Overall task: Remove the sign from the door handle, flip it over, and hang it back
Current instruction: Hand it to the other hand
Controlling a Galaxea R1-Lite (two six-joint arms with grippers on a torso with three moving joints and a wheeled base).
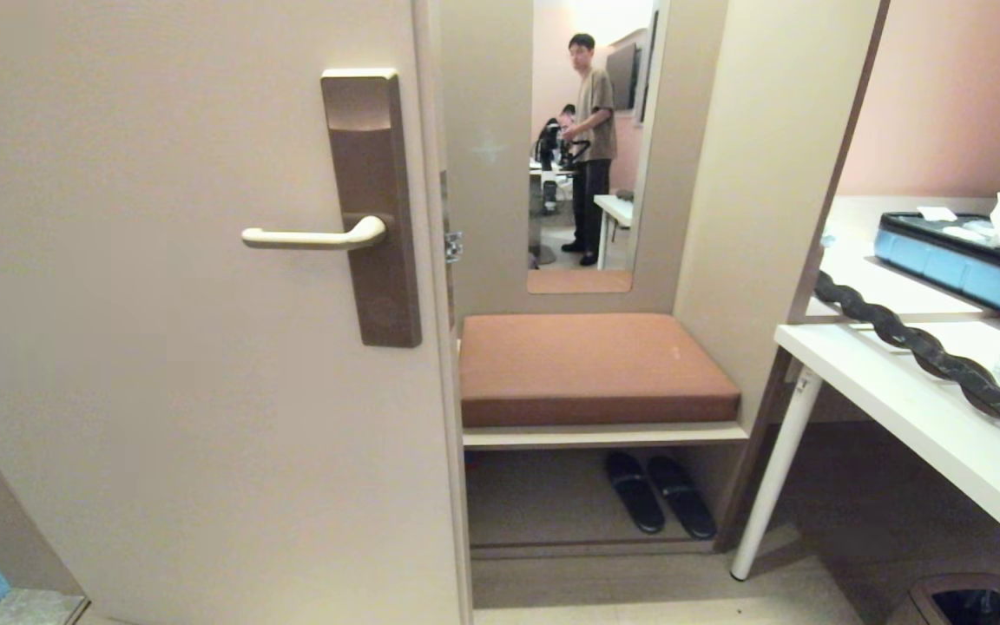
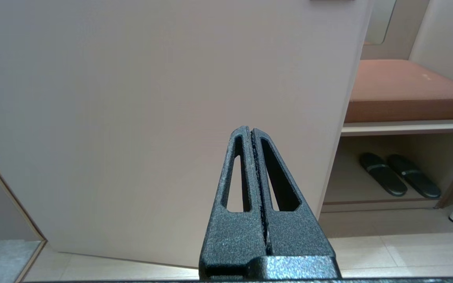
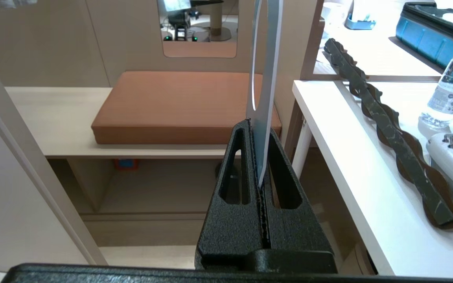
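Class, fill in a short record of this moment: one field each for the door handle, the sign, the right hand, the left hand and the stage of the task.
door handle: door handle bare, nothing hanging on it
sign: sign seen edge-on, off the handle, pinched by its lower end
right hand: right hand shut on the sign, near the orange cushion and white desk
left hand: left hand shut, empty, facing the door
stage: sign removed, not yet rehung

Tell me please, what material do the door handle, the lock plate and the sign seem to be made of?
The door handle looks like metal with a satin cream-gold finish, showing a soft sheen. The lock plate seems brushed bronze-brown metal, with a bright reflection at its top. The sign, pinched in the right gripper, looks like thin stiff plastic or card; edge-on, hard to tell.
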